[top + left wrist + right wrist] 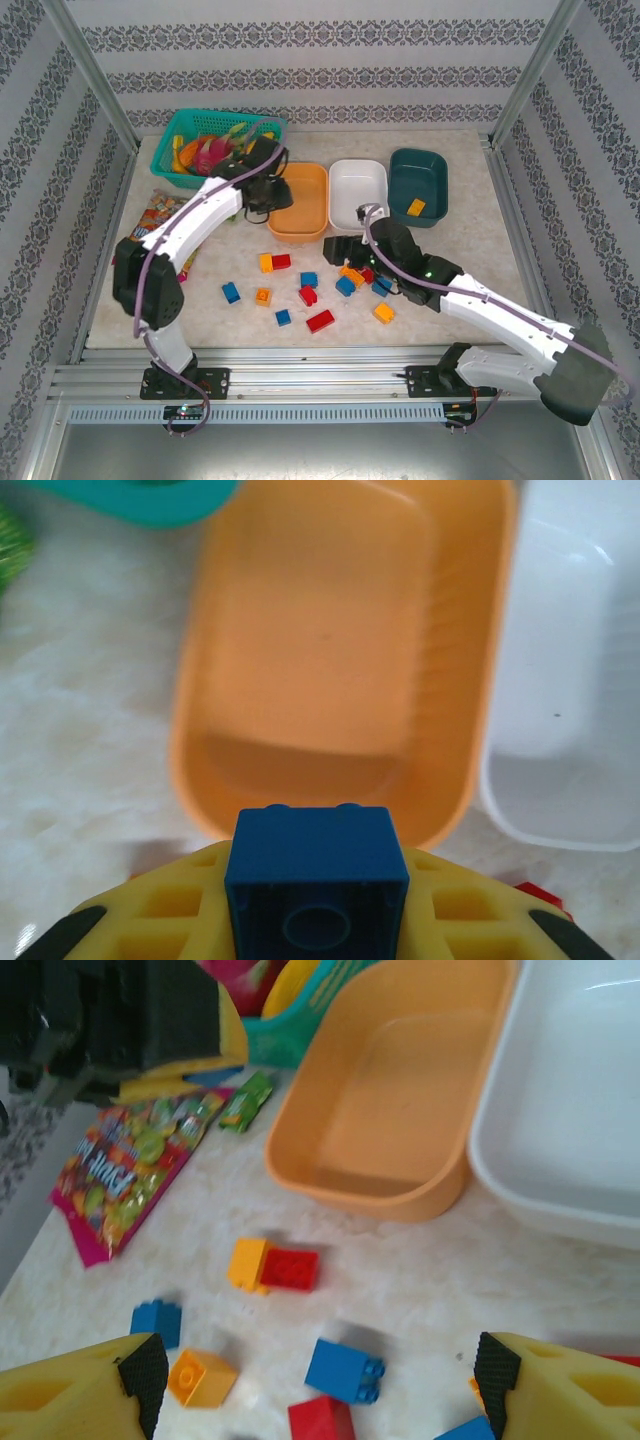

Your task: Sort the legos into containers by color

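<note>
My left gripper (266,195) hangs by the orange tray's (300,205) left rim, shut on a blue lego (318,875) between its yellow fingers (160,920); that tray (330,650) is bare inside. My right gripper (320,1378) stands open high over the loose legos: a blue one (345,1370), a red one (322,1422), an orange one (200,1376), and a joined yellow and red pair (274,263). The white tray (357,190) holds nothing. The dark teal tray (420,178) holds one orange lego (416,207).
A teal mesh basket (215,138) with fruit stands at the back left. A colourful snack bag (160,225) lies under the left arm. More legos lie scattered at the front: blue (231,292), red (320,321), orange (384,313).
</note>
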Available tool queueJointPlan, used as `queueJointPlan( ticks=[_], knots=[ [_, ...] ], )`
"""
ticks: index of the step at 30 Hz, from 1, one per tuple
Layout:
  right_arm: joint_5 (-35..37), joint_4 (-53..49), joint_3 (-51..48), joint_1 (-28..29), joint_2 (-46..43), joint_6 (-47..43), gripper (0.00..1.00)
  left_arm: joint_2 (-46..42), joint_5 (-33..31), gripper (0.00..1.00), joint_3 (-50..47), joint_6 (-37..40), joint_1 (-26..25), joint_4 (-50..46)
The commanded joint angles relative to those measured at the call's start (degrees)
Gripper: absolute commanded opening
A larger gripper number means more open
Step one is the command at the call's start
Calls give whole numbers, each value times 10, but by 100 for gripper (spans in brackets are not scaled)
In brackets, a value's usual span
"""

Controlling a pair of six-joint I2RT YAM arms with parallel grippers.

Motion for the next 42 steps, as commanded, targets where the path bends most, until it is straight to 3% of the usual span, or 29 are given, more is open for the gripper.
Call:
queueJointPlan(
  ticks=[1,12,18,25,34,42],
  knots=[
    [37,17,25,-27,-22,48,83,71,-18,28,54,36,-7,-42],
    [63,-65,-4,-82,-113,120,84,296,-34,32,265,69,-6,-94],
    [99,-165,-39,-106,-170,177,83,323,-34,40,267,68,-3,-96],
    [92,-255,-46,-153,-168,234,78,318,-41,61,283,73,-3,-110],
    [41,-338,8,-218,-40,294,60,214,-36,70,273,74,-11,-89],
    [-42,-297,43,-260,120,314,56,-18,19,72,50,77,-32,33]
  ],
)
